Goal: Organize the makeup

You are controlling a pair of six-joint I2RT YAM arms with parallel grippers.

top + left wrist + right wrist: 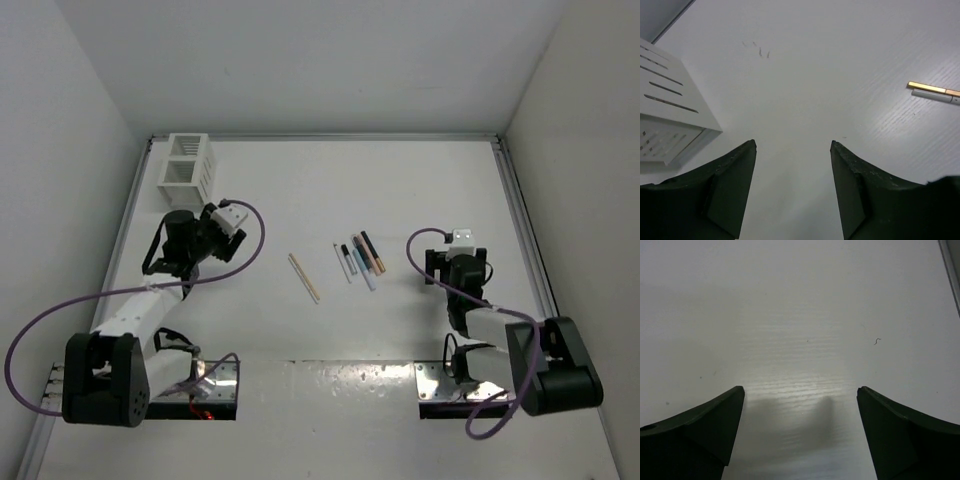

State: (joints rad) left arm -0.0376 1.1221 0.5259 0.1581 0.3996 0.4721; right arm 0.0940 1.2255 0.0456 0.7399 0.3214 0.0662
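Note:
The makeup lies mid-table. A long tan stick [304, 277] lies right beside a thin grey one, and to their right several shorter sticks [358, 260] in white, black, peach and pale blue lie side by side. My left gripper [236, 225] hovers just in front of the white slatted box [187, 165], left of the sticks. It is open and empty [793, 145]. Its wrist view catches a gold-tan stick [932, 89] and a grey one [935, 96] at the right edge. My right gripper [458, 245], to the right of the sticks, stands wide open [800, 388] over bare table.
The box's slatted wall [665, 110] fills the left of the left wrist view. A metal rail [525, 230] runs along the table's right edge and shows again as a rail [952, 265] in the right wrist view. White walls enclose the table.

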